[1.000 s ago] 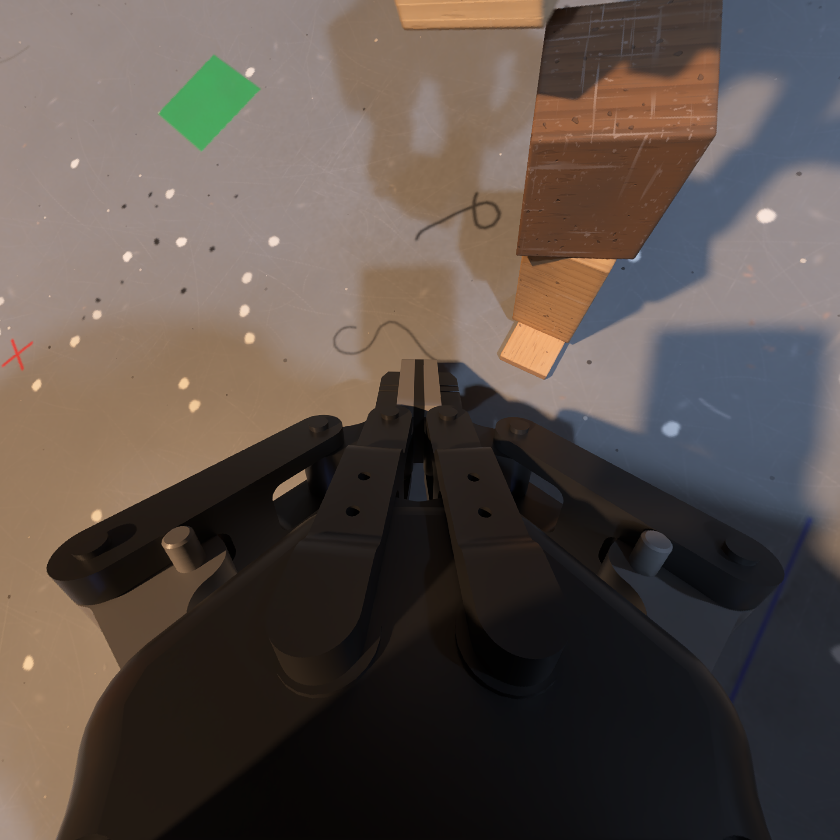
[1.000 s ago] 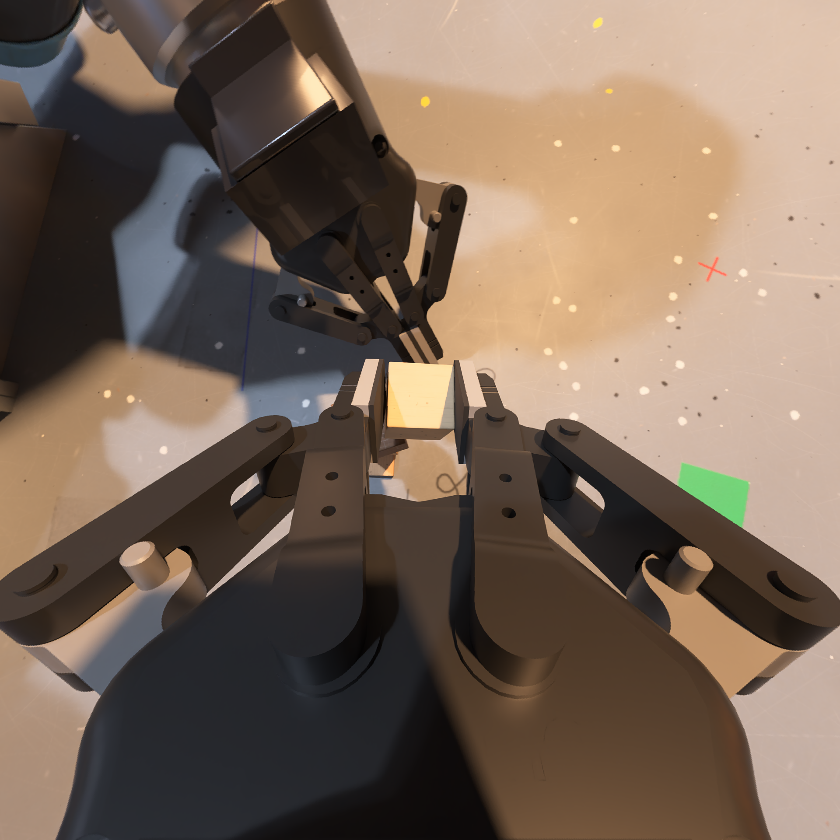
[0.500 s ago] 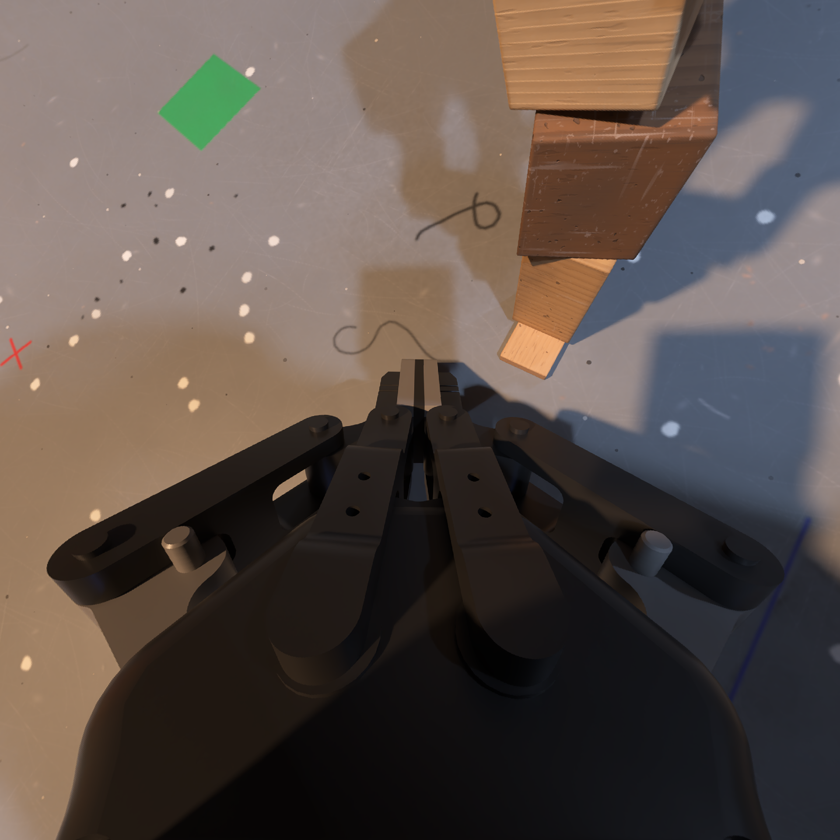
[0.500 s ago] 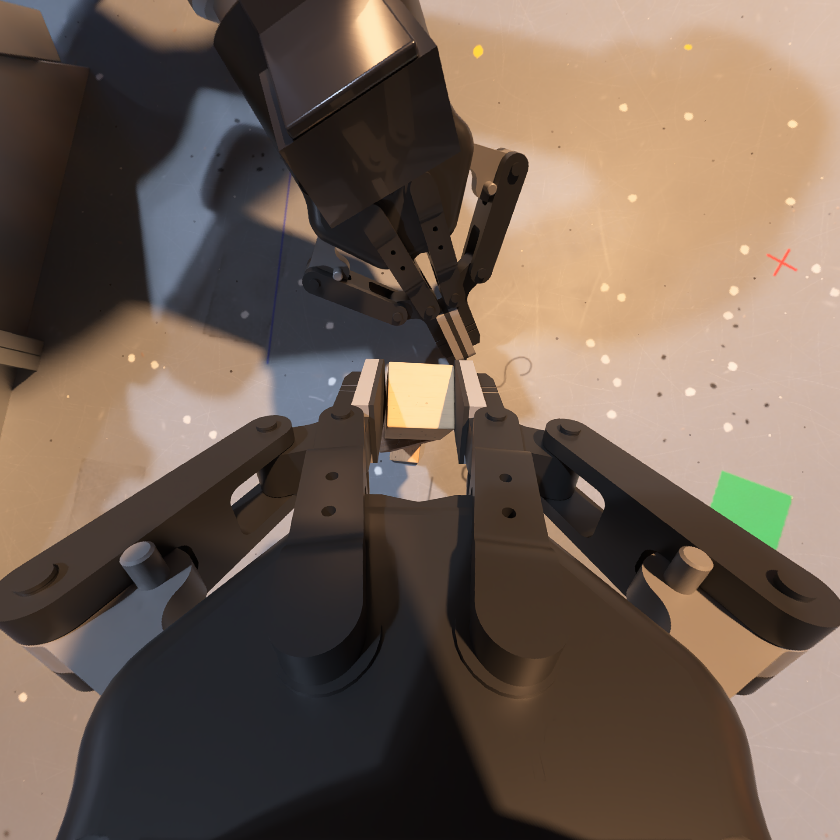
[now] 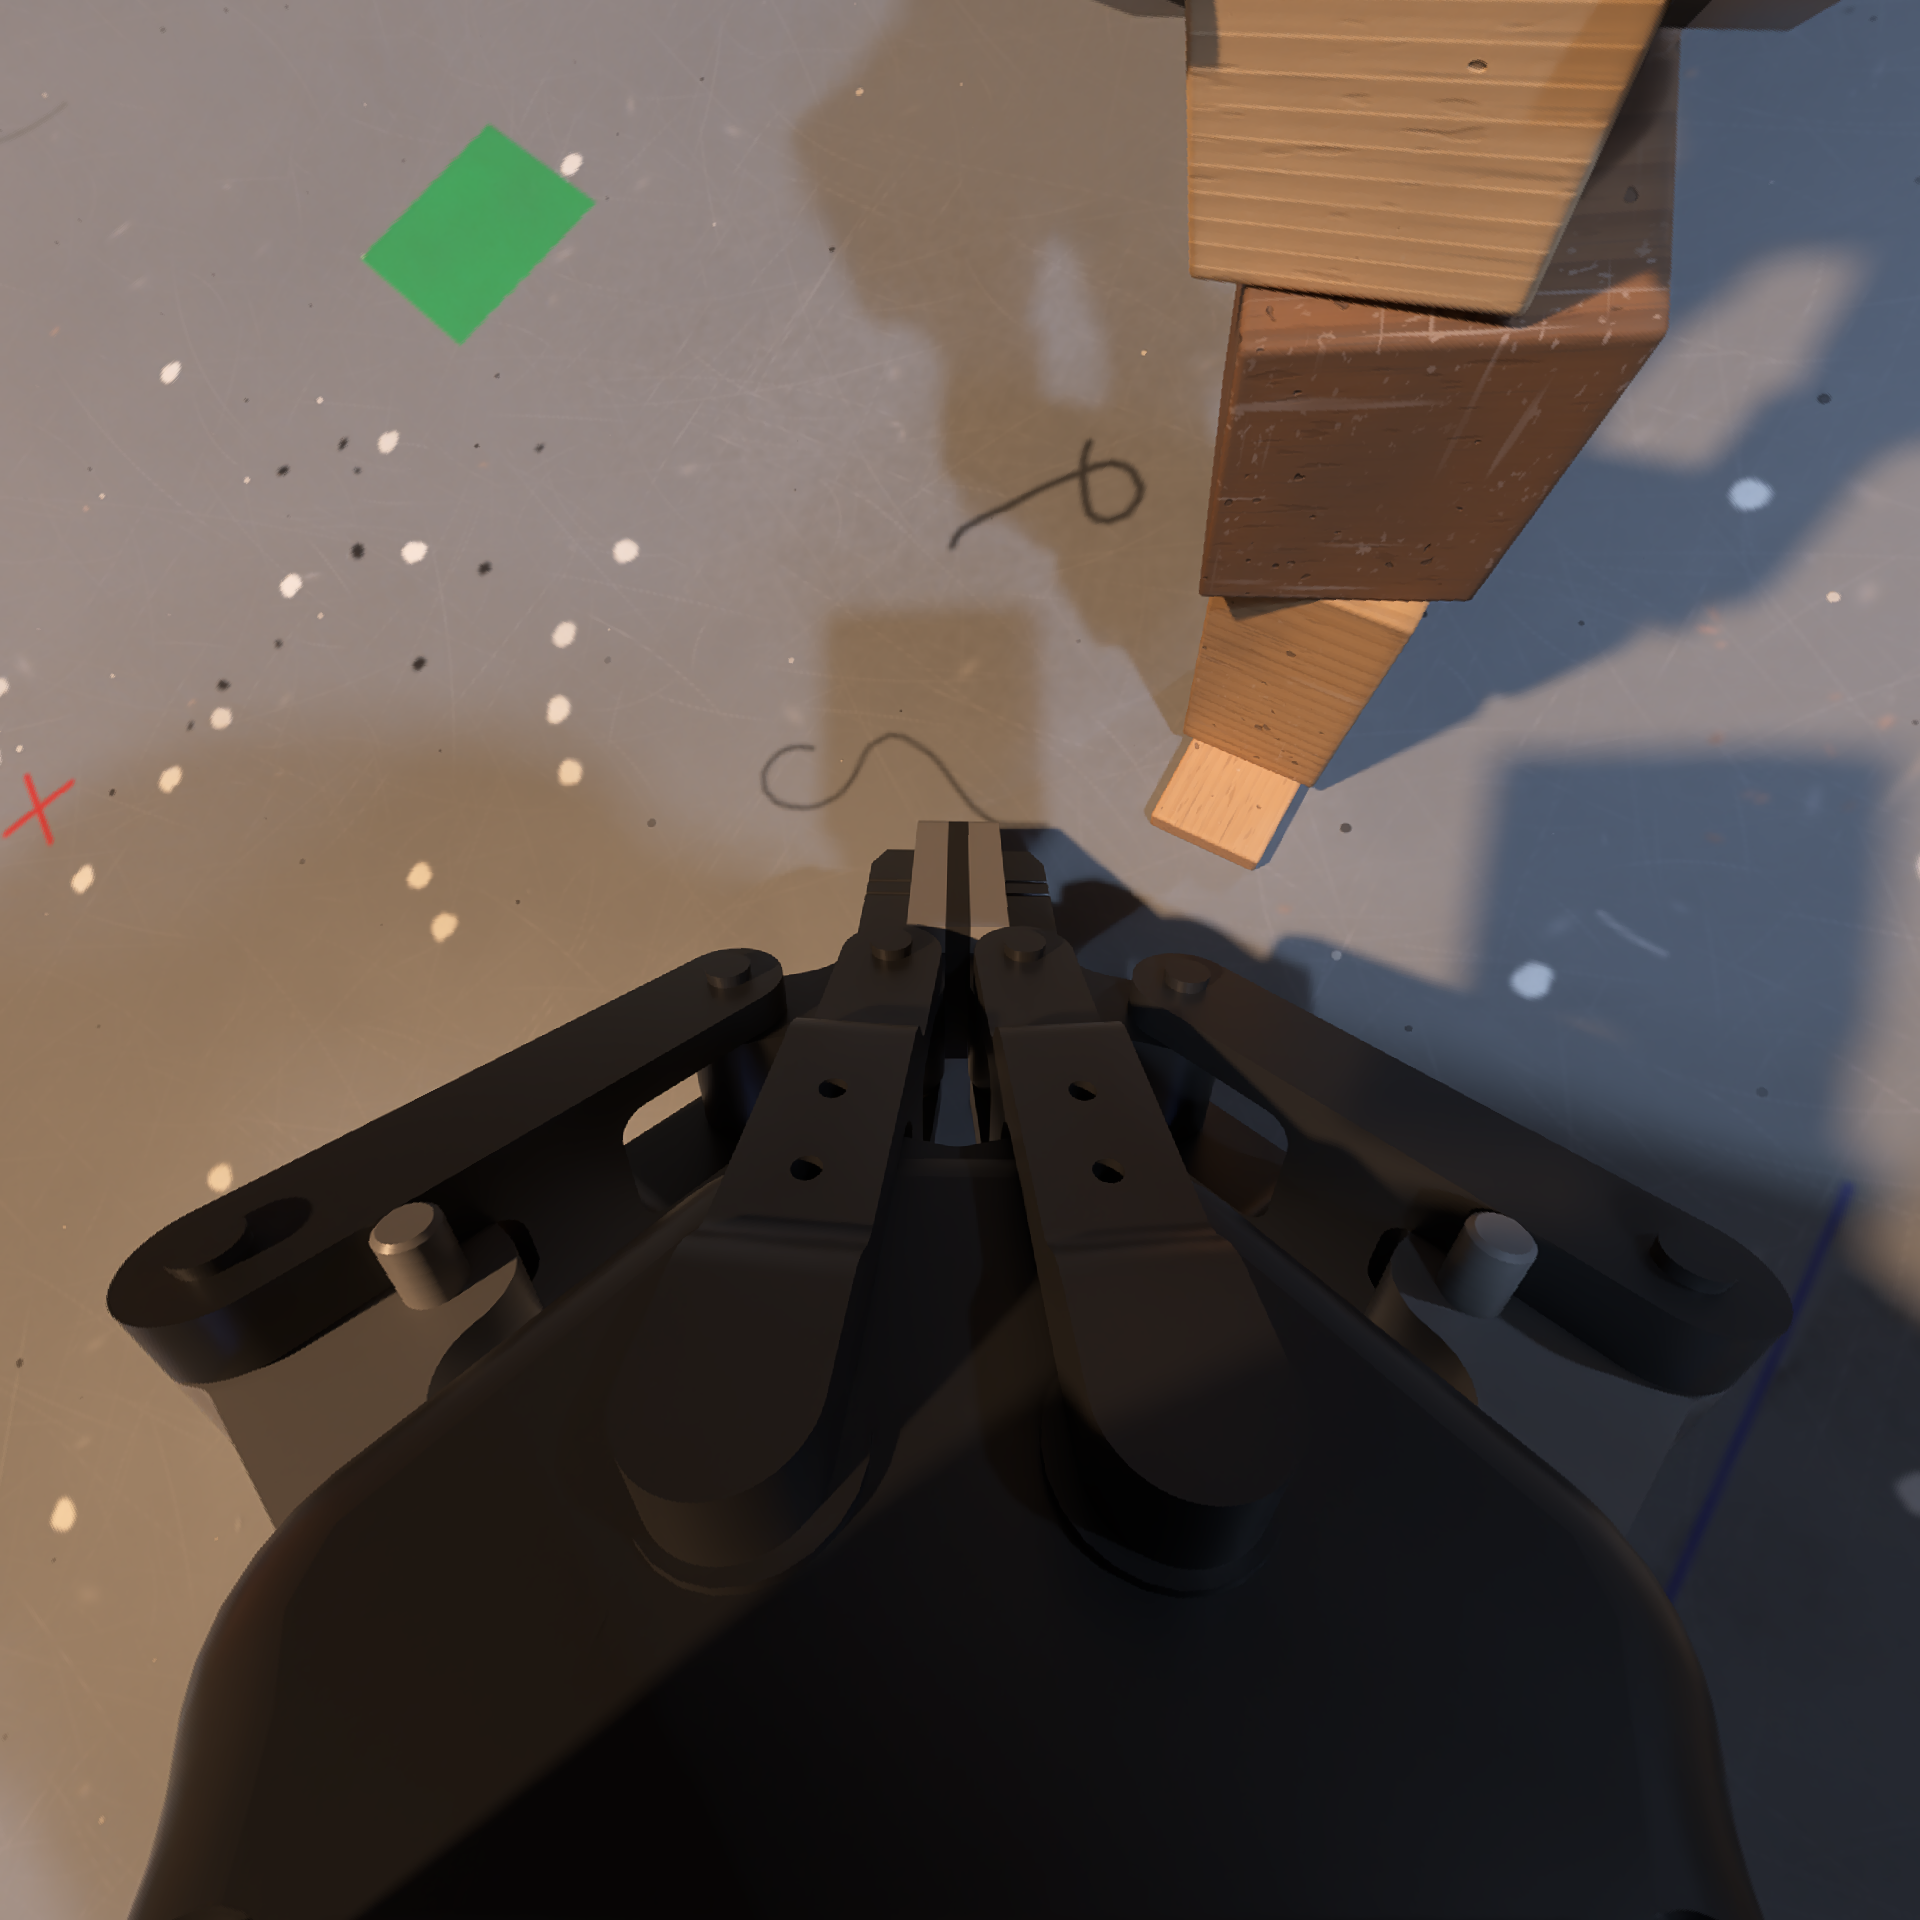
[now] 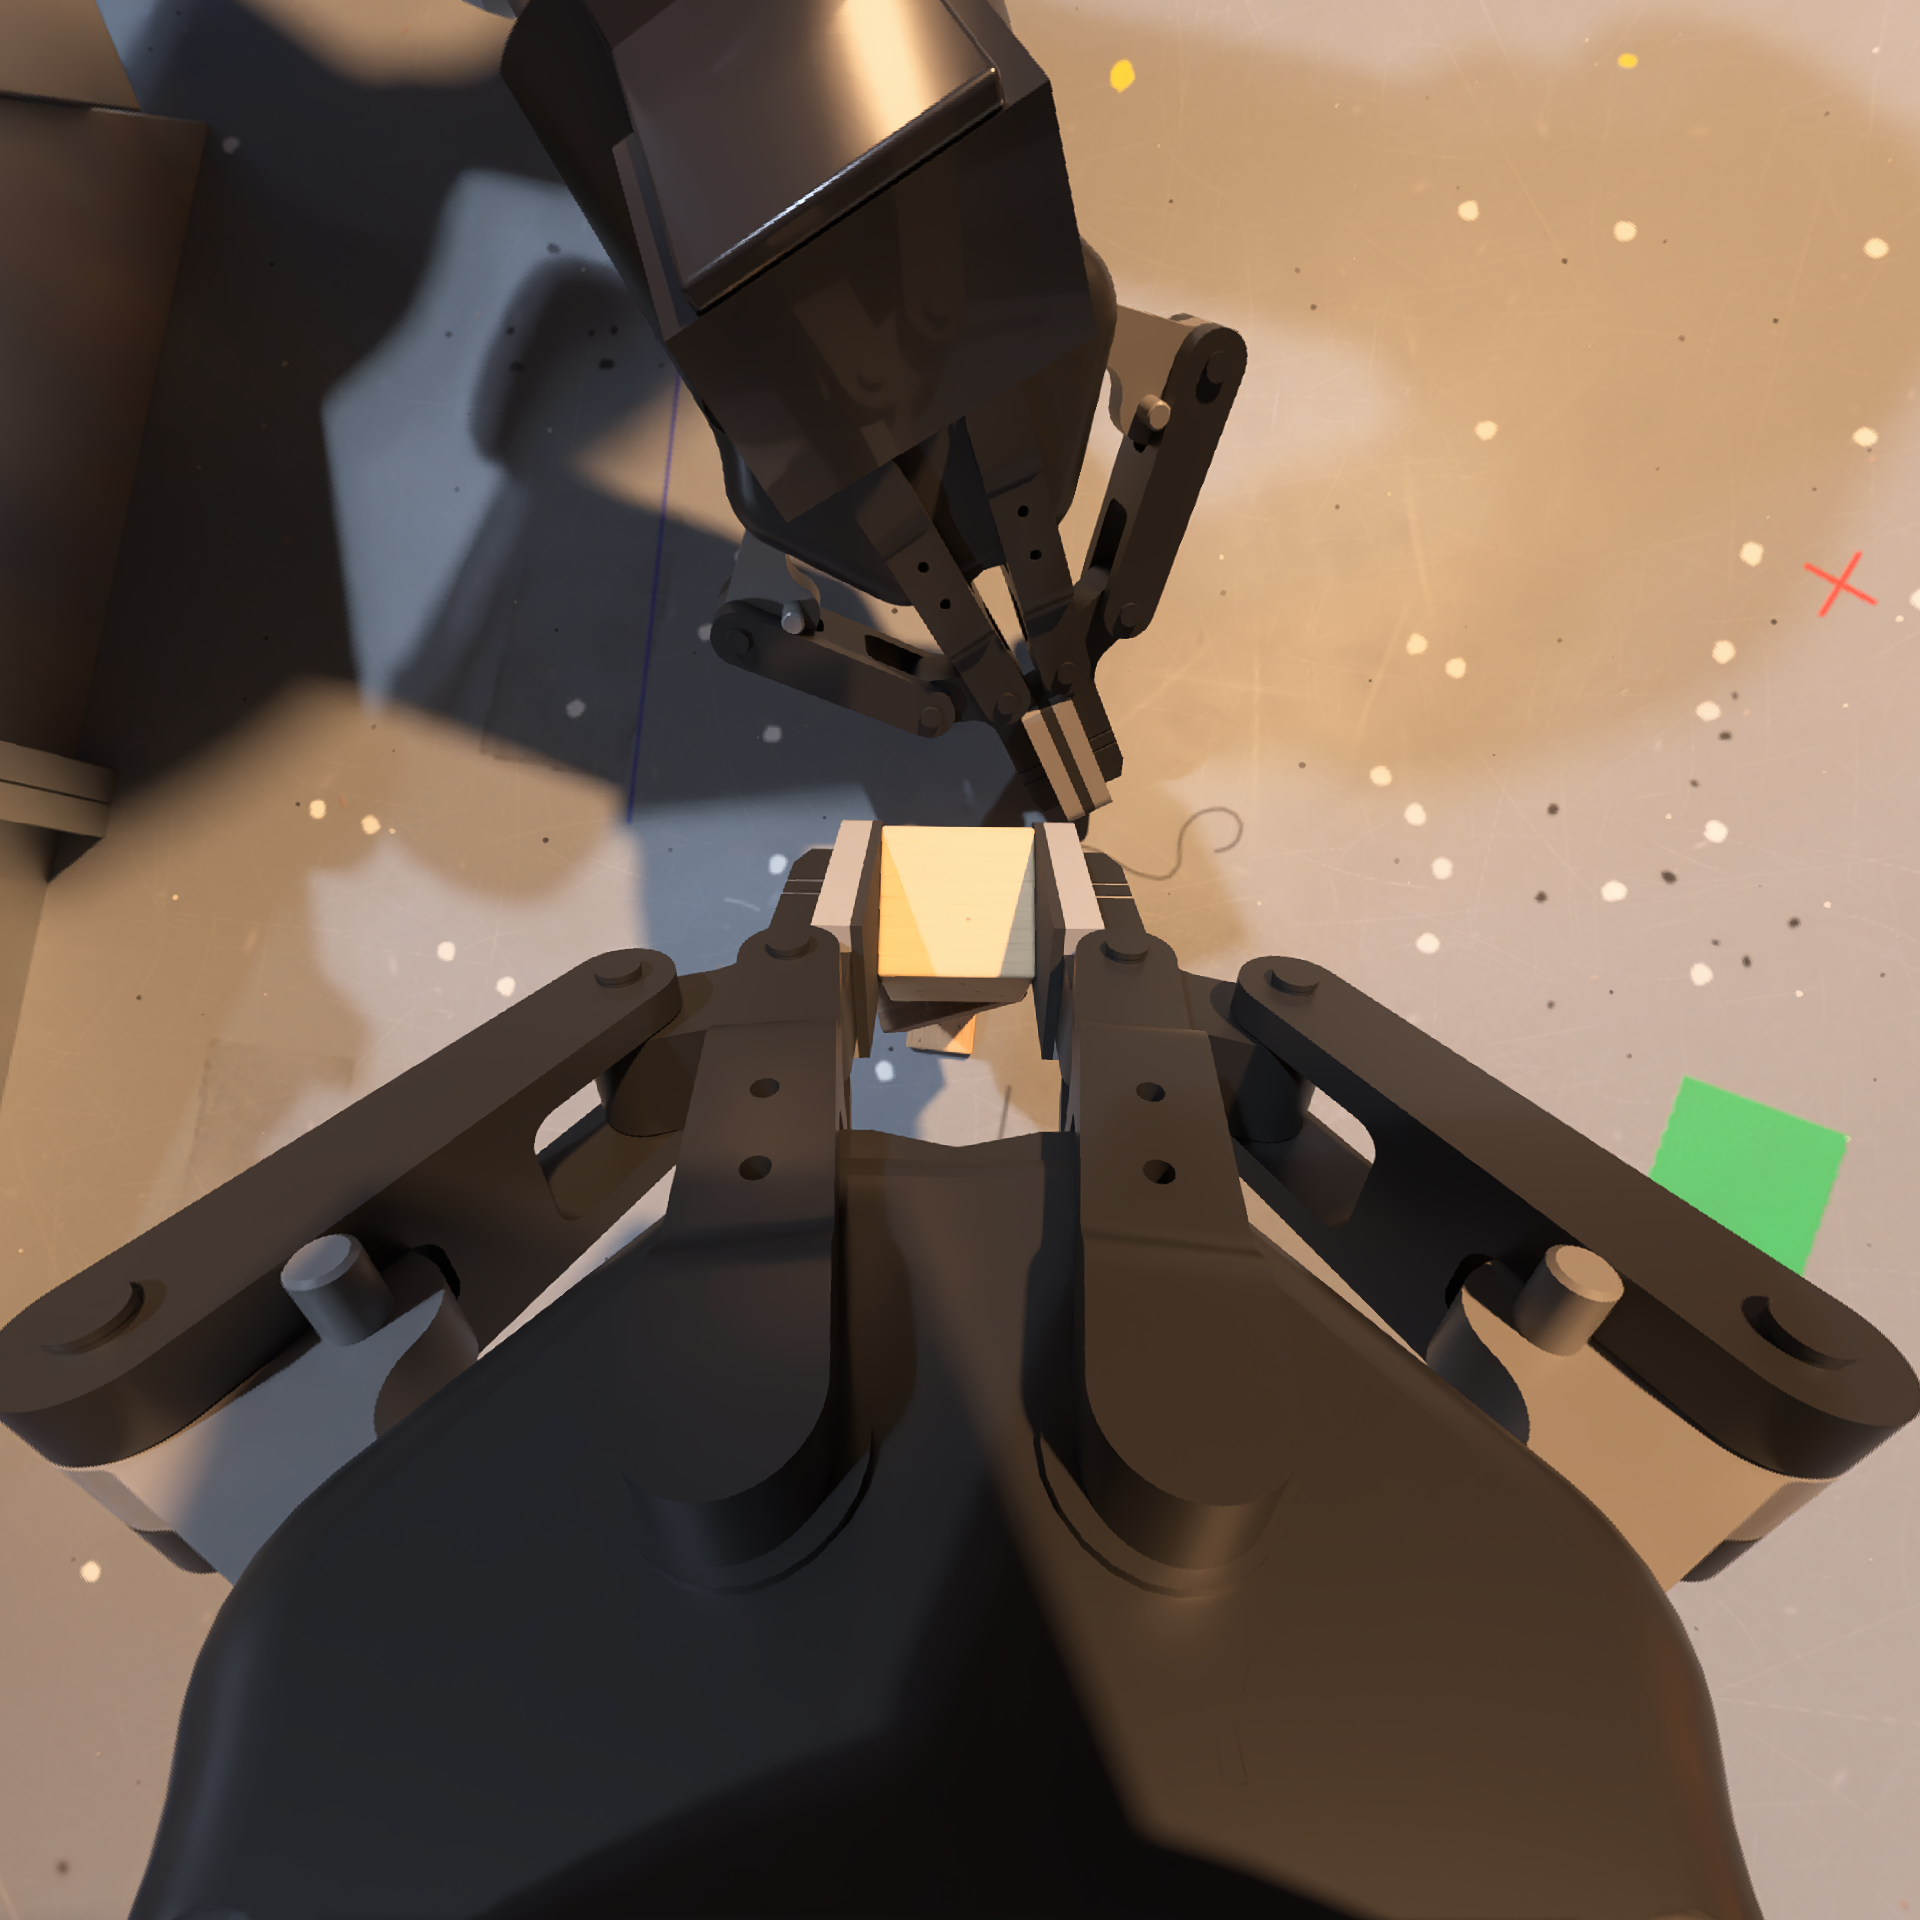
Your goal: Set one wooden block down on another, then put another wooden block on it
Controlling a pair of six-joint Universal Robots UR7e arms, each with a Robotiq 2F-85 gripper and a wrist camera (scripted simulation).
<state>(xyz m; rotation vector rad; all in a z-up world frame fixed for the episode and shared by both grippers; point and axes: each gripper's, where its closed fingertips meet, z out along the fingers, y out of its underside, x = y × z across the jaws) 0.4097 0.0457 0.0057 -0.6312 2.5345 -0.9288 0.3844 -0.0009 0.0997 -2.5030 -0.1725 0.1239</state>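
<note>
In the left wrist view a stack stands at the upper right: a pale orange block [image 5: 1226, 800] at the base, a light wooden block [image 5: 1299, 675] on it, then a dark brown block [image 5: 1423, 447]. Another light wooden block [image 5: 1382, 145] sits right over the dark one; I cannot tell if they touch. My right gripper [image 6: 956, 883] is shut on this light block [image 6: 956, 914], directly above the stack, whose lower blocks [image 6: 935, 1008] peek out beneath. My left gripper [image 5: 961, 873] is shut and empty, beside the stack's base; it also shows in the right wrist view [image 6: 1070, 758].
A green rectangle [image 5: 478, 234] [image 6: 1745, 1174] and a red cross [image 5: 36, 808] [image 6: 1839, 584] are marked flat on the speckled table. A dark boxy structure [image 6: 62, 416] stands at the left edge of the right wrist view.
My right gripper carried the light block in over the dark brown block and lowered it close to its top. My left gripper stayed still and shut.
</note>
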